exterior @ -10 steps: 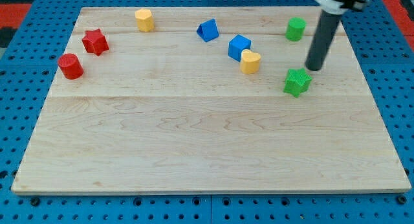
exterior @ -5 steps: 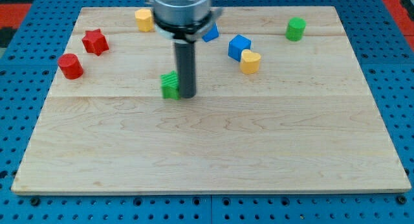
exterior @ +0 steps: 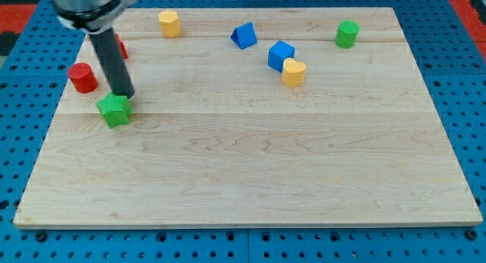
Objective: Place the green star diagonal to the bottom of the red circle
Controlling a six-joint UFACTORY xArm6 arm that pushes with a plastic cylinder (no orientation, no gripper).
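The green star (exterior: 115,110) lies on the wooden board (exterior: 250,156) at the view's left, below and to the right of the red circle (exterior: 82,77). My tip (exterior: 124,96) rests just above the star's upper right side, touching or nearly touching it. The dark rod rises up and to the left from the tip, and it hides most of the red star (exterior: 119,48) behind it.
A yellow block (exterior: 169,23) sits at the top left. A blue triangular block (exterior: 244,36), a blue cube (exterior: 280,55) and a yellow block (exterior: 293,72) cluster at the top centre. A green block (exterior: 347,33) stands at the top right.
The green star has been pushed from the board's right side across the middle to the left, ending near the red circle. The rod moved left with it.
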